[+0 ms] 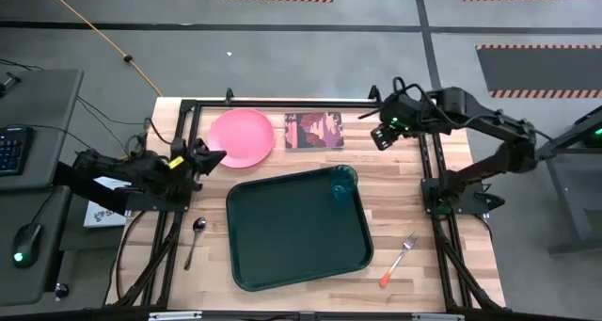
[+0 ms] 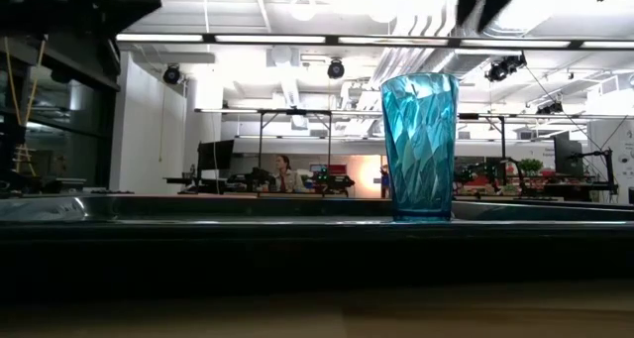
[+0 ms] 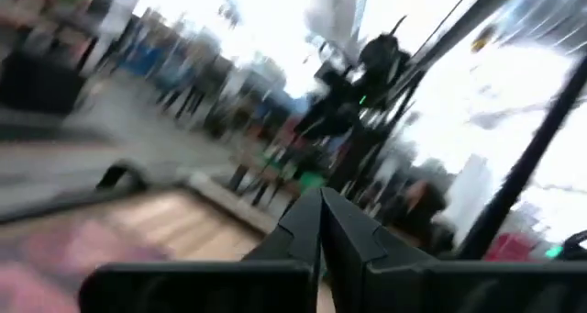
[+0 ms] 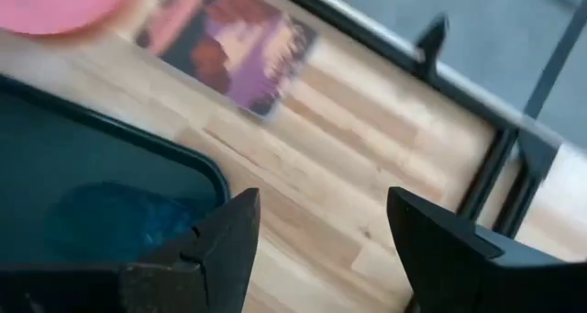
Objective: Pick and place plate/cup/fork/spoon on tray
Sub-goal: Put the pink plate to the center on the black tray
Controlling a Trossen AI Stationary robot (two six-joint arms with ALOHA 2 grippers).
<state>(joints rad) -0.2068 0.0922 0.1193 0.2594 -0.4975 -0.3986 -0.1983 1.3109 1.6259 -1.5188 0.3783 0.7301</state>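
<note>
The dark green tray (image 1: pixel 282 232) lies at the table's middle. The teal cup (image 1: pixel 343 183) stands upright in its far right corner and also shows in the low view (image 2: pixel 420 145). The pink plate (image 1: pixel 245 137) lies flat on the table beyond the tray's far left corner. My left gripper (image 1: pixel 219 158) is shut, its tips raised high above the plate's near left edge. My right gripper (image 1: pixel 379 135) is open and empty, raised beyond the cup at the far right. The spoon (image 1: pixel 195 236) lies left of the tray. The fork (image 1: pixel 400 258) lies right of it. My left gripper has its shut fingertips (image 3: pixel 321 223) well above the plate's near left edge (image 1: pixel 226 156), coming level from the table's left. They do not touch the plate.
A maroon picture card (image 1: pixel 315 130) lies on the table between the plate and my right gripper, and also shows in the right wrist view (image 4: pixel 229 47). Black frame bars (image 1: pixel 282 103) run along the table's far edge and sides.
</note>
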